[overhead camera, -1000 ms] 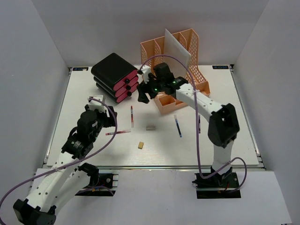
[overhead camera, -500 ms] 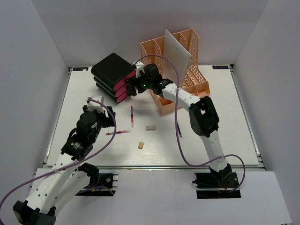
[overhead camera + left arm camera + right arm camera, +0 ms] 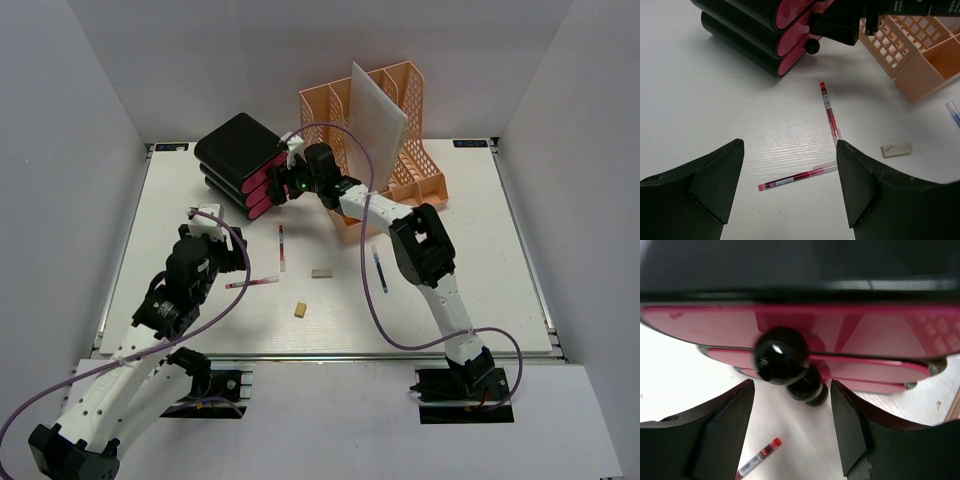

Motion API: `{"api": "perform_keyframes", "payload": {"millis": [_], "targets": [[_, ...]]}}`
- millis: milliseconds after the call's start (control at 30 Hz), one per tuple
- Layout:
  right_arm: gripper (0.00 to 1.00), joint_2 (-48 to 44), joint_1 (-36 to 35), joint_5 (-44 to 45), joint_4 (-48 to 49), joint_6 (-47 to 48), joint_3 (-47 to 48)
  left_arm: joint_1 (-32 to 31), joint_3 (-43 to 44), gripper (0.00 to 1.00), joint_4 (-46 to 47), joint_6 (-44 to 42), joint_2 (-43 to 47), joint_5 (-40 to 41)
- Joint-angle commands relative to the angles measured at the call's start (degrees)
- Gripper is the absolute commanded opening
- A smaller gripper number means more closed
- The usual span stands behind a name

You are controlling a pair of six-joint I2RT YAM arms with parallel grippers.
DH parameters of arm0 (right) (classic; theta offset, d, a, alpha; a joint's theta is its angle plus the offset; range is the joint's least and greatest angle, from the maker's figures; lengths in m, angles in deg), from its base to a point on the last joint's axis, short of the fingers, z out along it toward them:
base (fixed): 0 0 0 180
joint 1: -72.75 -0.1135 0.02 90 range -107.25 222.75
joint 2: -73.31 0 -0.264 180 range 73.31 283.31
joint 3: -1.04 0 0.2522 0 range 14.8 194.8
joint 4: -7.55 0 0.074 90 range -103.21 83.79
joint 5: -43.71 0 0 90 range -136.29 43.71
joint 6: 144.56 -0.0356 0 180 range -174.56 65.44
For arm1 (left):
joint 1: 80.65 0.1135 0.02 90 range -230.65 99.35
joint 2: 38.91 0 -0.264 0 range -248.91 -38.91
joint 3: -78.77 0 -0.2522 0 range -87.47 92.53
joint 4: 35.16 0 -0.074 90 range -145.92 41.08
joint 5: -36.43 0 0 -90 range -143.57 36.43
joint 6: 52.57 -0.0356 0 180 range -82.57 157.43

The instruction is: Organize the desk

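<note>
Pink drawers (image 3: 258, 190) stand at the upper left of the white desk (image 3: 480, 290) that fills the top view — my right gripper (image 3: 791, 387) is spread wide just in front of a black knob (image 3: 781, 356), my left gripper (image 3: 790, 155) spread wide above two red pens (image 3: 829, 112) — so next I think I should slide in and squeeze that knob.

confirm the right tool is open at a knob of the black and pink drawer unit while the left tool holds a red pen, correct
No. The left tool holds nothing: the left wrist view shows it open above the desk, where both red pens lie. The rest is right.
</note>
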Motion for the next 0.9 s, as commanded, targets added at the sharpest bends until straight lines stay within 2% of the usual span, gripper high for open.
{"api": "perform_keyframes", "payload": {"millis": [0,567,733,767,867], "targets": [[0.68,0.57,0.27,2.94,3.82,-1.83,2.66,0.29,-0.37,0.84,0.22,-0.32,0.31,0.59],[0.66,6.37,0.62,3.04,6.28,-5.26,7.76,0.29,-0.54,0.84,0.39,-0.49,-0.92,1.02],[0.52,6.02,0.71,1.46,7.16,-5.62,6.53,0.29,-0.54,0.84,0.57,-0.4,-1.09,1.2],[0.46,5.76,0.79,1.02,7.68,-5.62,6.18,0.29,-0.54,0.84,0.48,-0.49,-1.09,1.2],[0.36,5.15,0.97,-1.96,8.21,-4.65,5.3,0.29,-0.63,0.84,0.48,-0.4,-1.18,1.2]]}}
